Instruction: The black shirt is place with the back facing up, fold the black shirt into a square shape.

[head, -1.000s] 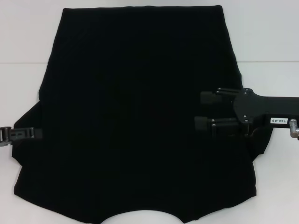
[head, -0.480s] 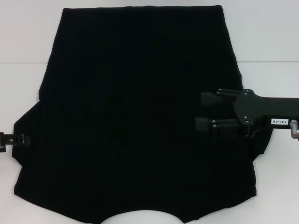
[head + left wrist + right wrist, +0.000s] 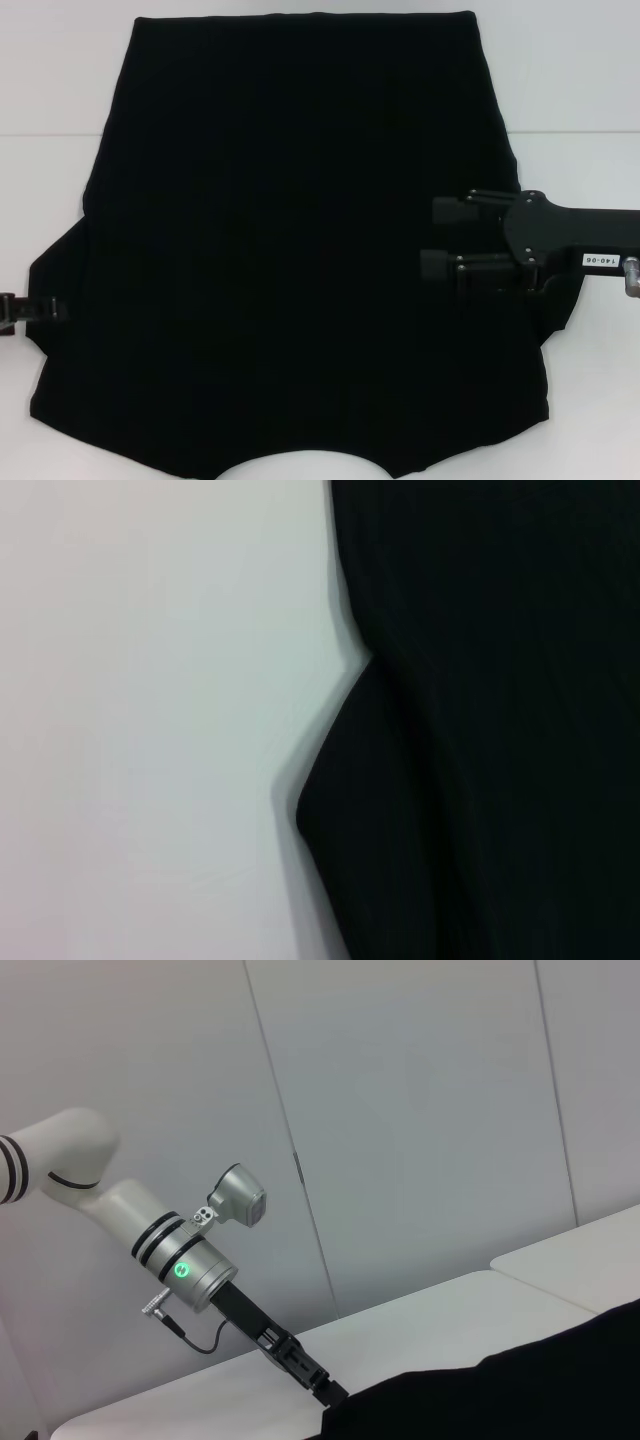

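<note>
The black shirt (image 3: 300, 250) lies flat, plain side up, filling the middle of the white tabletop (image 3: 580, 90); its straight hem runs along 12 o'clock, its curved neckline sits at 6 o'clock, and its short sleeves spread toward 8 and 4 o'clock. Note that no fold is yet made.

The right gripper (image 3: 430, 238) hovers over the cloth at 3 o'clock, its two fingers spread apart and holding nothing. The left gripper (image 3: 45, 310) sits at the sleeve's outer edge at 8 o'clock; you cannot tell whether it is open or closed. In the left wrist view only the sleeve's edge against the tabletop shows. In the right wrist view the left gripper's tip meets the cloth's edge.

To do this step well, judge it as the first sleeve fold: have each gripper pinch a single layer at the sleeve's edge, lift only slightly, and carry the cloth inward toward the centre line so the sides come out straight and parallel. Keep both sides even, or the finished square may skew.

Compared with a second ago, the left gripper has drawn outward toward 9 o'clock, showing less of itself over the sleeve, and sits slightly lower; the right gripper has barely shifted; the shirt lies unchanged.
</note>
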Motion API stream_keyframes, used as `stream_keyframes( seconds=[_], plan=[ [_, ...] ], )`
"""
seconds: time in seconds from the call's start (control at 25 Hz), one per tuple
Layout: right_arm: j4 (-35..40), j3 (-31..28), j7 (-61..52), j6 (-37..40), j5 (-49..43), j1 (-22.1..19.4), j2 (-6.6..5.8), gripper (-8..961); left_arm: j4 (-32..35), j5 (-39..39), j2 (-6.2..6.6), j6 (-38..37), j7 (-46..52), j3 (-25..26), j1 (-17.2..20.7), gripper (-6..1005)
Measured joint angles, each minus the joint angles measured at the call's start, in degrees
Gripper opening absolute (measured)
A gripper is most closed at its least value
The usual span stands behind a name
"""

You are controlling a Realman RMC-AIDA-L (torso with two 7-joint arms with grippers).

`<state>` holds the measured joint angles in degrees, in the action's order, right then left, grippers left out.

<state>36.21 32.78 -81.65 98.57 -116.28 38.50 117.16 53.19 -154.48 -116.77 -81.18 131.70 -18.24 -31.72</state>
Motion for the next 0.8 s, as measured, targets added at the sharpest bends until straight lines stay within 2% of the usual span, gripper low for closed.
stream_keyframes(
  seconds=[0.24,0.8],
  plan=[
    [0.0,-0.1,0.0,-0.2,0.0,0.0,0.00,882,0.0,0.0,-0.31,0.1,0.0,-2.1,-0.1,836],
    [0.0,-0.2,0.0,-0.3,0.3,-0.2,0.09,883,-1.5,0.0,-0.12,0.5,0.1,-2.9,-1.4,798]
  ],
)
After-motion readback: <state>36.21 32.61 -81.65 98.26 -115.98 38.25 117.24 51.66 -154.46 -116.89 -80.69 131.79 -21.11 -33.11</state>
